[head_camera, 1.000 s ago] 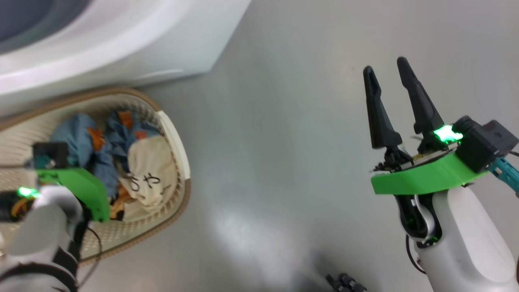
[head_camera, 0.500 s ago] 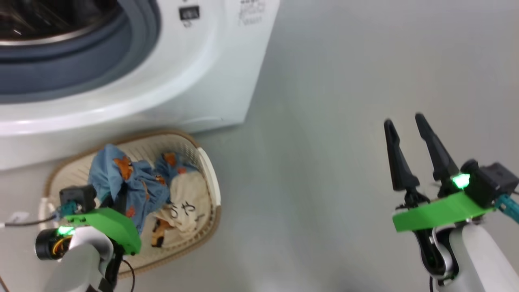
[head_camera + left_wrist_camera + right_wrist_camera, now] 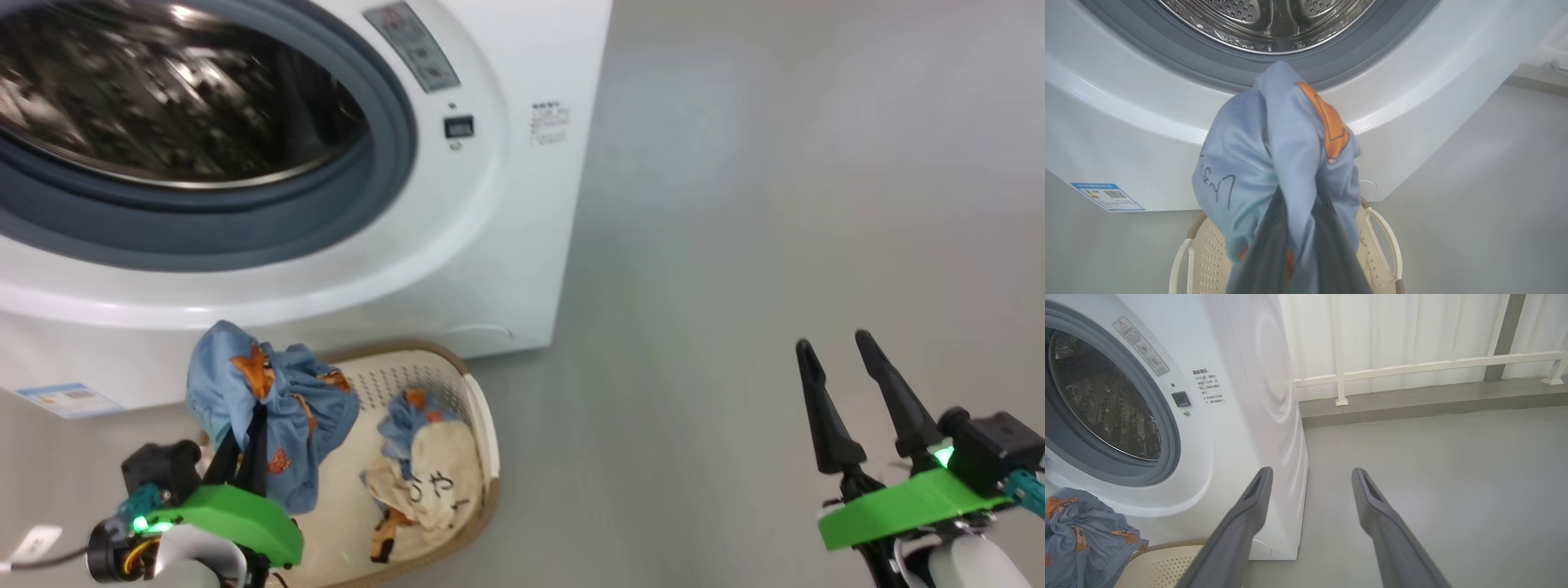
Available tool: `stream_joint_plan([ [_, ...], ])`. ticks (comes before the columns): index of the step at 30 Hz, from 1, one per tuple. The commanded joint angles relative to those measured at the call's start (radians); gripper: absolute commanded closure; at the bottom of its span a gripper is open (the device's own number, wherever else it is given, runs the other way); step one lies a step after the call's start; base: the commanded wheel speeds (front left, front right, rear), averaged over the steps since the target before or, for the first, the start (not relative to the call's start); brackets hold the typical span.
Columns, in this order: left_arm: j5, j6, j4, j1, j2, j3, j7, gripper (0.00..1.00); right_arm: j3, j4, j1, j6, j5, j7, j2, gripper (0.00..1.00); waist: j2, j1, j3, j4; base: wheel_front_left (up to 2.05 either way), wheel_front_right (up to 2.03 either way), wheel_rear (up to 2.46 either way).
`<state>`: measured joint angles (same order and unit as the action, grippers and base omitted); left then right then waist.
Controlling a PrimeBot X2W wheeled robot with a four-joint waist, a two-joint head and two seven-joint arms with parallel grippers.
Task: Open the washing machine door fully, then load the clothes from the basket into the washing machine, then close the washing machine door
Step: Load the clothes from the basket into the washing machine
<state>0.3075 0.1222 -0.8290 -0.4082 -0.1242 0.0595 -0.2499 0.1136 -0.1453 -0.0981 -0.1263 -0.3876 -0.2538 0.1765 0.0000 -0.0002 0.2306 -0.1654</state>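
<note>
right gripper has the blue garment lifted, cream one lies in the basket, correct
No, the left gripper holds the blue garment lifted, as the head view shows; the right gripper stands open and empty. The cream garment does lie in the basket.

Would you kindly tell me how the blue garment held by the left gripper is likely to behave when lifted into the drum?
The blue garment looks floppy: it drapes in folds around the left gripper. Probably light, since a narrow pinch carries it. Its hanging hem might catch on the grey gasket.
</note>
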Motion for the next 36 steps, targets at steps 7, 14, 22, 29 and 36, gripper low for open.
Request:
stream_joint_plan([
  [7, -0.055, -0.006, 0.213, 0.117, 0.007, -0.091, -0.012, 1.00, -0.002, 0.020, 0.065, -0.004, -0.021, -0.008, 0.028, 0.00, 0.0000, 0.0002, -0.130, 0.082, 0.00, 0.00, 0.00],
  [14, -0.086, -0.005, 0.391, 0.232, 0.033, -0.157, -0.012, 1.00, -0.010, 0.020, 0.097, -0.004, -0.025, -0.008, 0.037, 0.00, 0.0000, 0.0002, -0.164, 0.094, 0.00, 0.00, 0.00],
  [22, -0.106, -0.013, 0.570, 0.357, 0.063, -0.201, -0.012, 1.00, -0.016, 0.022, 0.107, -0.004, -0.023, -0.008, 0.032, 0.00, 0.0000, 0.0002, -0.178, 0.092, 0.00, 0.00, 0.00],
  [29, -0.091, -0.025, 0.656, 0.408, 0.072, -0.201, -0.012, 1.00, -0.020, 0.026, 0.099, -0.004, -0.021, -0.008, 0.030, 0.00, 0.0000, 0.0002, -0.166, 0.091, 0.00, 0.00, 0.00],
  [36, -0.054, -0.027, 0.667, 0.391, 0.074, -0.198, -0.012, 1.00, -0.021, 0.031, 0.083, -0.004, -0.020, -0.008, 0.028, 0.00, 0.0000, 0.0002, -0.137, 0.083, 0.00, 0.00, 0.00],
])
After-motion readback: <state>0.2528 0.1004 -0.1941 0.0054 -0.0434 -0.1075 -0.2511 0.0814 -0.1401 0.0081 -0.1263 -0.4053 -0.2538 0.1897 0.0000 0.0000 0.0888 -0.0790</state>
